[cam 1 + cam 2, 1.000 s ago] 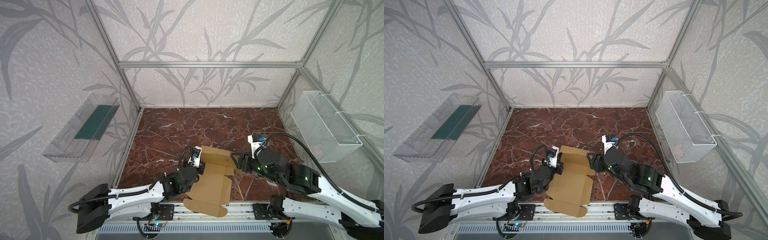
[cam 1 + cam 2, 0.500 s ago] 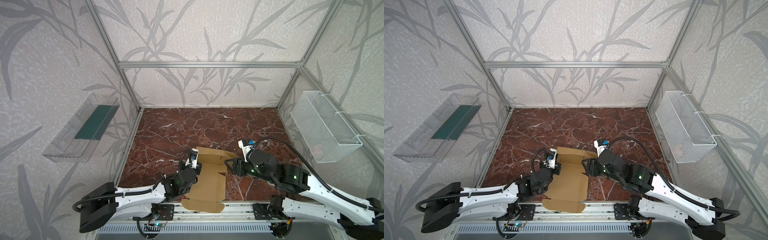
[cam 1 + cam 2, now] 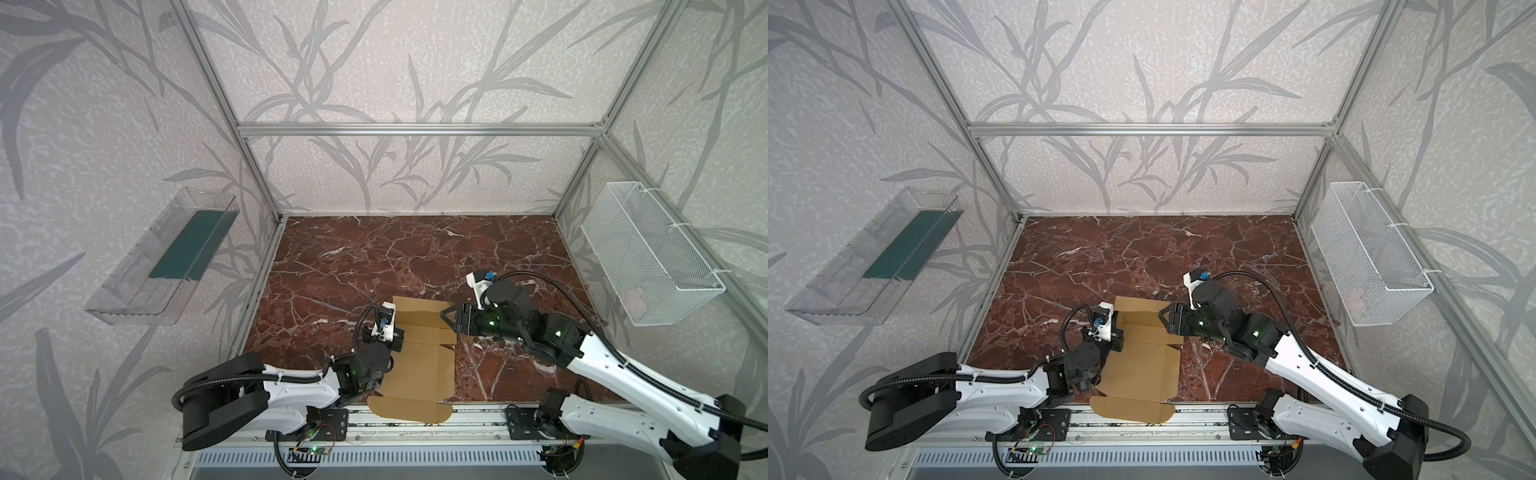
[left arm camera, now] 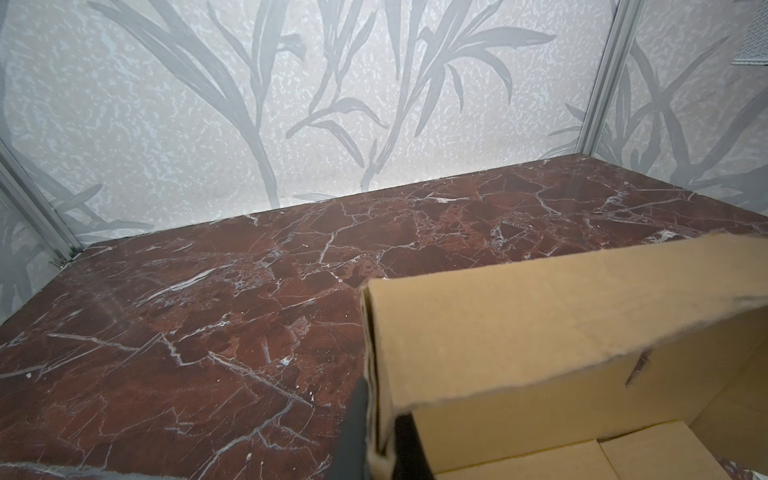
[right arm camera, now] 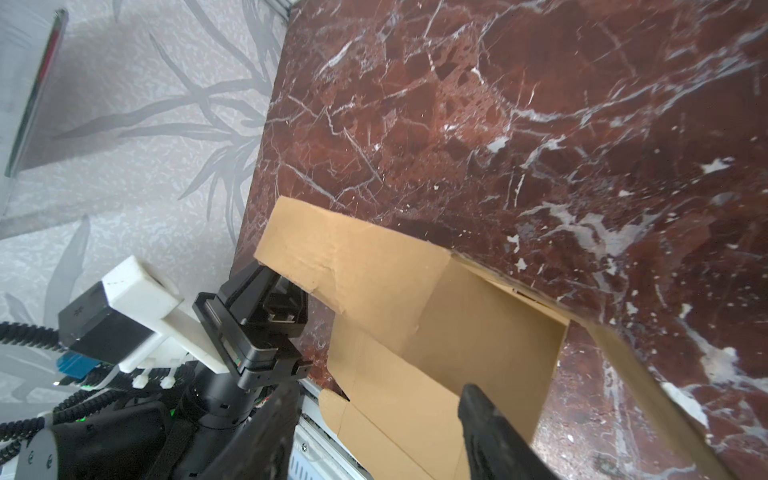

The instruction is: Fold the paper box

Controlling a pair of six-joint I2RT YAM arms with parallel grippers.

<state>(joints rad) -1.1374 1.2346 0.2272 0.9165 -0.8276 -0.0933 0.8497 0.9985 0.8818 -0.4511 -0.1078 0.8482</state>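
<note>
My left end effector (image 4: 380, 440) is clamped tight on the raised left wall of the paper box (image 3: 419, 365). My right end effector (image 3: 448, 320) gapes wide at its right side. It lies on the counter (image 3: 374, 257), near edge.

Robot lab test cell: aluminium extrusion frame (image 3: 415, 129) boxing in leaf-print wall panels (image 3: 374, 62), marble-look tabletop (image 3: 395, 249), slotted mounting rail (image 3: 478, 419) lower centre beside an exposed circuit board (image 3: 309, 449), wire basket (image 3: 648, 253) mid-right, clear bin (image 3: 162, 257) mid-left.
</note>
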